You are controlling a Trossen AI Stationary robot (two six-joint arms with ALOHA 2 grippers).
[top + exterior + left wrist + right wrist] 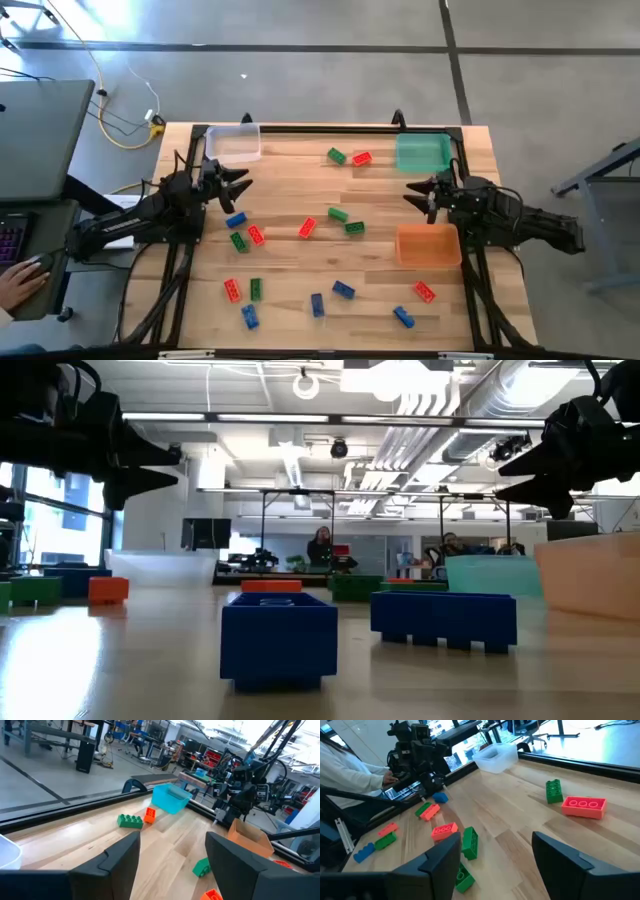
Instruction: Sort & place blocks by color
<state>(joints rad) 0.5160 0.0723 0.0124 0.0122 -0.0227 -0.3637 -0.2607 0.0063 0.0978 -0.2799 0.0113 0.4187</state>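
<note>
Red, green and blue studded blocks lie flat and scattered on the wooden table (290, 195): a green and red pair (348, 157) near the far edge, several around the middle (330, 222), several along the near edge (320, 295). My left gripper (243, 188) hovers open above the table's left side, beyond a blue block (236, 219). My right gripper (410, 192) hovers open at the right side, between the teal bin (422, 152) and the orange bin (428, 245). Neither touches a block. In the low view two blue blocks (278, 635) stand close to the camera.
A clear bin (233, 144) sits at the far left corner, the teal bin at the far right, the orange bin on the right side. A black frame (330, 128) rims the table. A person's hand (20, 280) rests at a keyboard left of the table.
</note>
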